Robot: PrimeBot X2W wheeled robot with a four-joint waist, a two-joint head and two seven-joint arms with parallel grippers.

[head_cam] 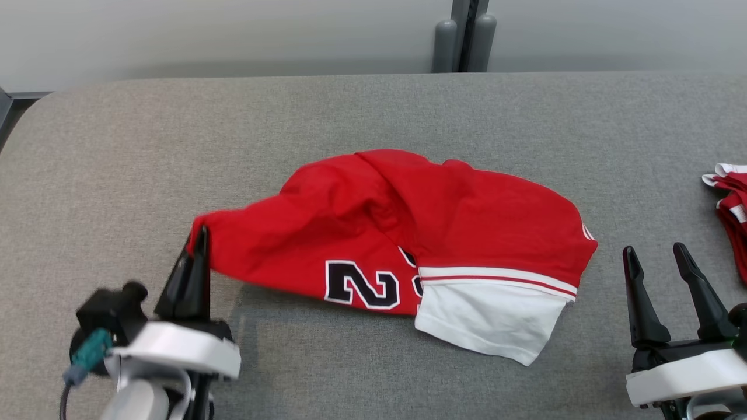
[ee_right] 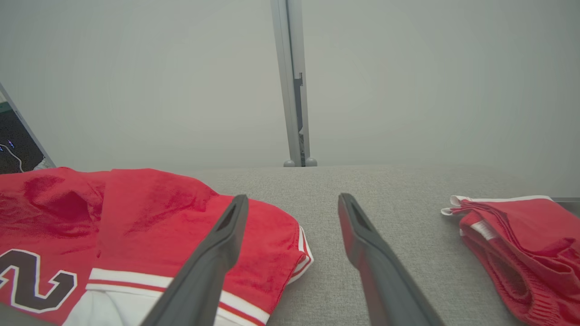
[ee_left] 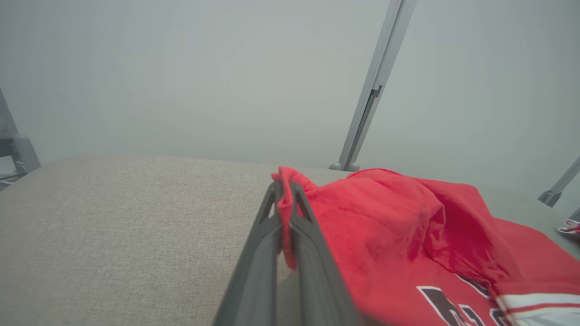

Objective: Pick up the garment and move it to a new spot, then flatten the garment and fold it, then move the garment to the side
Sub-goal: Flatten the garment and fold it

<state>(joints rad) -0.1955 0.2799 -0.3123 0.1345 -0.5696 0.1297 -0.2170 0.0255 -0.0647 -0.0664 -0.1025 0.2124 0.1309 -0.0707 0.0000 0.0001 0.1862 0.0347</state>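
A red garment (head_cam: 408,233) with a black-and-white number and a white hem panel lies crumpled in the middle of the grey table (head_cam: 373,111). My left gripper (head_cam: 197,239) is shut on its left corner and holds that corner slightly raised; in the left wrist view the red cloth (ee_left: 385,226) is pinched between the dark fingers (ee_left: 272,226). My right gripper (head_cam: 656,254) stands open to the right of the garment, apart from it. In the right wrist view its fingers (ee_right: 362,235) frame bare table beside the garment's right edge (ee_right: 149,213).
A second red garment with white trim (head_cam: 732,204) lies bunched at the table's right edge, also in the right wrist view (ee_right: 521,244). A grey post (head_cam: 464,35) stands behind the table's far edge against a pale wall. Bare table lies left and in front.
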